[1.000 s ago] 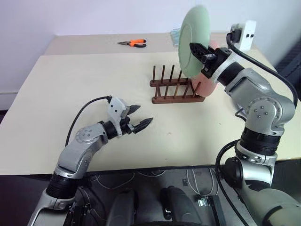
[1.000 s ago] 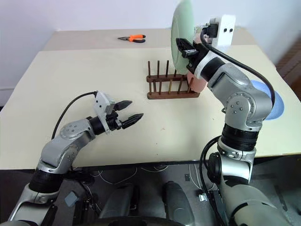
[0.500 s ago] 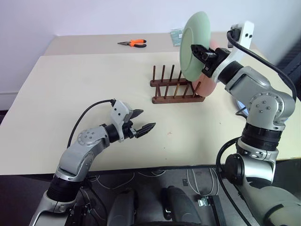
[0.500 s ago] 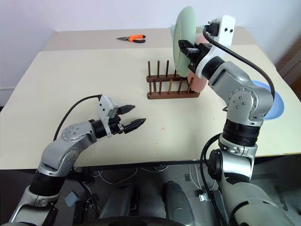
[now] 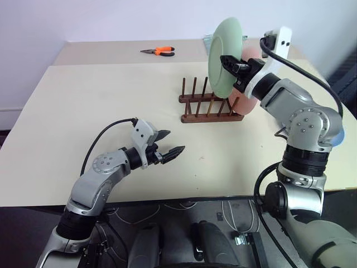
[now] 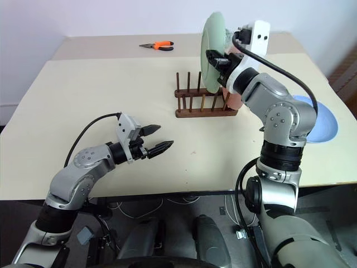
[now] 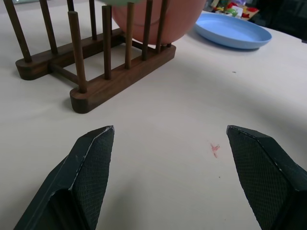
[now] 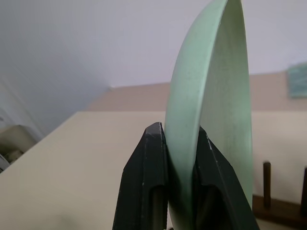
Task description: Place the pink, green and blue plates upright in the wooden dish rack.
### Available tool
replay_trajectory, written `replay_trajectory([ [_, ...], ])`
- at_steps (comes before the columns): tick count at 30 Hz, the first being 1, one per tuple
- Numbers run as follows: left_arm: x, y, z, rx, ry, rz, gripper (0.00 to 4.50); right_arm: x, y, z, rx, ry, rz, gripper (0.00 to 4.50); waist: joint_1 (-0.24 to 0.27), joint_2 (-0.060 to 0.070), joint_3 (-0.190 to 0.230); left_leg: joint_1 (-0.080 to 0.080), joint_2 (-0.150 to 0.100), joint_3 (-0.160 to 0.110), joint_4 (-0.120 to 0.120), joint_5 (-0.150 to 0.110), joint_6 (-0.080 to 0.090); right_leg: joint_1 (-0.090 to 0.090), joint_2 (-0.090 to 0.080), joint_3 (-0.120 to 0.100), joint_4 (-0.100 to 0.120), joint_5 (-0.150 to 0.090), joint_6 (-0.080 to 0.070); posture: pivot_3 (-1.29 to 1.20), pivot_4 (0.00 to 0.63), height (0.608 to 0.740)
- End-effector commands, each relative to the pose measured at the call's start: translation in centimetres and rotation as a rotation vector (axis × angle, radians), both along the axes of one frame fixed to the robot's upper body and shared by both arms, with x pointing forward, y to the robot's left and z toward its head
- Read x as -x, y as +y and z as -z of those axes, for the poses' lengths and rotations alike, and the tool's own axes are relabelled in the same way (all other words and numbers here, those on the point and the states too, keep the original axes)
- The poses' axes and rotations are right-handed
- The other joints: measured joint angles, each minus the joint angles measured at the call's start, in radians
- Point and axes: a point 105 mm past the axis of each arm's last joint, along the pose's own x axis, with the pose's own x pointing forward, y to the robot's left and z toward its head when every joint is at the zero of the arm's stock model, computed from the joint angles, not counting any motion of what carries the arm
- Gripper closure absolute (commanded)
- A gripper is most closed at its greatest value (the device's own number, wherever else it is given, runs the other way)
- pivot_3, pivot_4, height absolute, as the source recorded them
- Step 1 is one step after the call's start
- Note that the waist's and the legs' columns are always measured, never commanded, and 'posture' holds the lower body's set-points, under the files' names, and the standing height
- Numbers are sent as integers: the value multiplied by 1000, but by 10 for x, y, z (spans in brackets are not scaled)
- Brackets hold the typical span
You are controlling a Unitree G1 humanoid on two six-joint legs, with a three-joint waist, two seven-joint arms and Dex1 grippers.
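Green plate (image 5: 222, 56) has drifted left and a touch lower over the last second; I now hold it on edge above the wooden dish rack (image 5: 210, 106), beside the slotted pink plate (image 5: 247, 104); right gripper (image 8: 178, 143) pinches its rim; left gripper (image 5: 169, 143) hangs spread over the bench (image 5: 100, 106); blue plate (image 6: 319, 118) waits flat.
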Motion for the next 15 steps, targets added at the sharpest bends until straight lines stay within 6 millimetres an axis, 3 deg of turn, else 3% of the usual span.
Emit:
replay_trajectory([
  [1, 2, -3, -12, -1, -53, 14, 670, -6, 0, -1, 3, -22, 24, 4261, 0, 0, 0, 0, 0, 0, 0, 0, 0, 0, 0, 0, 0, 0, 0, 0, 150, 740],
  [2, 2, -3, -12, 0, -56, 14, 670, -8, 0, 0, 12, -25, 28, 4261, 0, 0, 0, 0, 0, 0, 0, 0, 0, 0, 0, 0, 0, 0, 0, 0, 150, 740],
  [3, 2, -3, -12, 0, -57, 13, 593, -9, -1, 1, 19, -28, 32, 3556, 0, 0, 0, 0, 0, 0, 0, 0, 0, 0, 0, 0, 0, 0, 0, 0, 150, 740],
  [4, 2, -3, -12, 0, -57, 12, 593, -10, -1, 1, 25, -36, 34, 3262, 0, 0, 0, 0, 0, 0, 0, 0, 0, 0, 0, 0, 0, 0, 0, 0, 150, 740],
  [9, 2, -1, -11, -3, -57, 3, 593, -9, -3, -14, 150, -185, 82, 858, 0, 0, 0, 0, 0, 0, 0, 0, 0, 0, 0, 0, 0, 0, 0, 0, 150, 740],
  [15, 3, -1, -11, -4, -60, 0, 593, 22, -8, -57, 412, -509, 84, 858, 3, 0, 0, -1, 0, 0, 0, 0, 0, 0, 0, -1, -1, 0, 0, 0, 150, 740],
])
